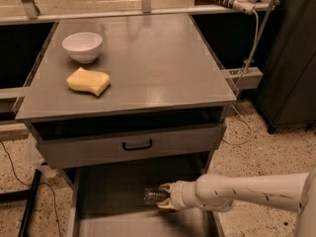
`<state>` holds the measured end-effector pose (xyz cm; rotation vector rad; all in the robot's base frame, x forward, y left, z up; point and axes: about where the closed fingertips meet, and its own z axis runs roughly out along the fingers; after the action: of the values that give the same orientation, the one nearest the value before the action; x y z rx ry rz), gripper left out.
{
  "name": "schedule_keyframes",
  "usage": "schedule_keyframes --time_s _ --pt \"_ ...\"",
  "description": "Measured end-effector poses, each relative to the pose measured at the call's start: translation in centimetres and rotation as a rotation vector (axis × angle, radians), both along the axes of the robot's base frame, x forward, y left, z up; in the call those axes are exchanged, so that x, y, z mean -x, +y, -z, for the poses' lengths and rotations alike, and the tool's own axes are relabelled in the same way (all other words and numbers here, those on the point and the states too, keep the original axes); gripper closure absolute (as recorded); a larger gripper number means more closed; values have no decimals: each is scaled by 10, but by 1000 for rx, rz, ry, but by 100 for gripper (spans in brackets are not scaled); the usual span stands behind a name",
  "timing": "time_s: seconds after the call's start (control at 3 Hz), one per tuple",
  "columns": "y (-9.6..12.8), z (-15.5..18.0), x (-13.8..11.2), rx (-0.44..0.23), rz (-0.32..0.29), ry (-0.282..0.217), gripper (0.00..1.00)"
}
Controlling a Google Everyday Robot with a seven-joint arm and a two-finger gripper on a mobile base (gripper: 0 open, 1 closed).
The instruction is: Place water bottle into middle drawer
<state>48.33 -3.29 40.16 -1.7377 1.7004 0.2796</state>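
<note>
Inside drawer [111, 184], near its middle: claw [165, 197] reaching from right, pinching bottle [152, 196] by one end. Bottle sideways, sticking out left of claw. Above claw: handled drawer front [137, 145]. Up-left on tabletop: sponge [89, 81], bowl [83, 46].

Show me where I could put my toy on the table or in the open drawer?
The tabletop is bare right of the white bowl and yellow sponge. The middle drawer floor is bare left of the water bottle; its right side is crowded by the gripper holding the bottle.
</note>
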Motion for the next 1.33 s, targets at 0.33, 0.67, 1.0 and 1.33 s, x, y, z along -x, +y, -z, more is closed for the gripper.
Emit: schedule_keyframes --time_s 0.33,0.67,1.0,1.33 --pt "0 0 0 0 0 0 59" --pt "0 0 0 0 0 0 35" --pt "0 0 0 0 0 0 12" --pt "0 0 0 0 0 0 0"
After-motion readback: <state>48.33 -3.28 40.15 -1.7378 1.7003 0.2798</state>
